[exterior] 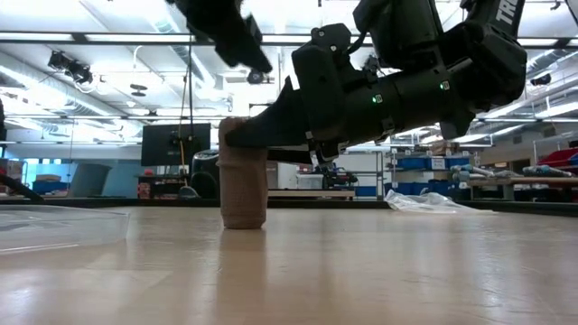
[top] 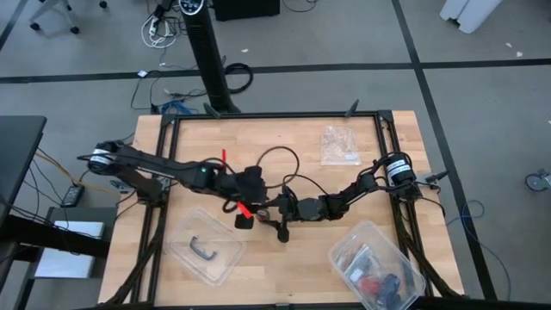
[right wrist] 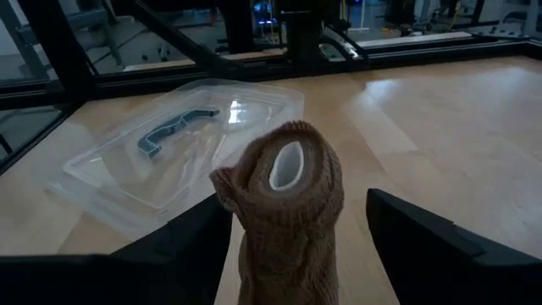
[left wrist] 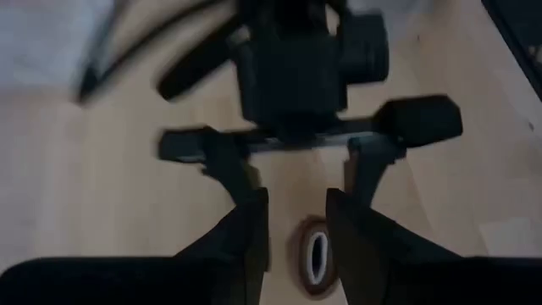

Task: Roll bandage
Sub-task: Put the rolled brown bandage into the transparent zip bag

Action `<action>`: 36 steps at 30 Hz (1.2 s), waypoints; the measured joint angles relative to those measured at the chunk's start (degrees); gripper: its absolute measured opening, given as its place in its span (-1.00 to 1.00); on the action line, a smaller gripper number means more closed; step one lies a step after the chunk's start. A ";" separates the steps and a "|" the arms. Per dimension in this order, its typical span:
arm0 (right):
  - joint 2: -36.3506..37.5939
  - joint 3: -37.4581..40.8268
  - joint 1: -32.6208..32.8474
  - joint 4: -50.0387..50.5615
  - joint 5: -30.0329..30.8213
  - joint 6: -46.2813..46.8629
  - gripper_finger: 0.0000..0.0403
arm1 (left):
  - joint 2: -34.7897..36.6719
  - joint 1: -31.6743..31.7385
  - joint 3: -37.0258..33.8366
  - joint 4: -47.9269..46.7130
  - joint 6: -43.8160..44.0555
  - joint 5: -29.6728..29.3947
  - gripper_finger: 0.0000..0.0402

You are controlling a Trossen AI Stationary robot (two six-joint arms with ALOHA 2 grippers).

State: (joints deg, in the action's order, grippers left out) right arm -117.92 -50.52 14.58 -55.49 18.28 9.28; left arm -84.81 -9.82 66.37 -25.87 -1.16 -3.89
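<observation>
The bandage [exterior: 242, 176] is a brown knit roll standing on its end on the wooden table; its hollow core shows from above [right wrist: 286, 165]. My right gripper [right wrist: 296, 212] is open and comes in level from the table's right side, with one finger [right wrist: 190, 233] on each side of the roll. My left gripper [left wrist: 296, 229] is open and hovers above the roll [left wrist: 318, 258], pointing down at a slant. In the high view the two grippers meet mid-table, the left [top: 247, 213] beside the right [top: 274, 215]. My right gripper: one finger [right wrist: 216, 212] stands close against the roll's loose outer edge [right wrist: 227, 188], and I cannot tell whether it touches. The other finger [right wrist: 423, 246] is plainly clear of the roll. My left gripper touches nothing.
A clear plastic tub [top: 207, 250] with a black handle piece [right wrist: 174, 131] lies at the near left. A second clear tub [top: 374, 267] with small items sits near right. A crumpled clear bag [top: 338, 145] lies at the far right.
</observation>
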 joint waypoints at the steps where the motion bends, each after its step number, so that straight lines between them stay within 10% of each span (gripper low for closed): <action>1: 0.21 0.00 0.02 -0.05 -0.05 -0.01 0.34 | 0.90 0.00 0.00 0.09 -0.19 -0.64 -0.38; 15: 9.85 0.02 3.52 17.62 1.00 0.17 0.23 | 2.31 0.00 -12.22 11.50 1.76 -0.99 -0.49; 28: 23.93 0.02 6.03 42.78 15.22 4.71 0.19 | 2.39 -0.02 -12.41 14.11 1.67 -1.83 -0.54; 36: 37.45 -0.02 -0.20 79.76 22.98 19.84 0.03 | 3.60 0.70 -24.51 49.23 -1.45 -1.35 -0.54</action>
State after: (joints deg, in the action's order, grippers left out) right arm -80.47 -50.54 14.38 24.28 41.26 29.12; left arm -81.20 -9.12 41.86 23.36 -2.61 -5.25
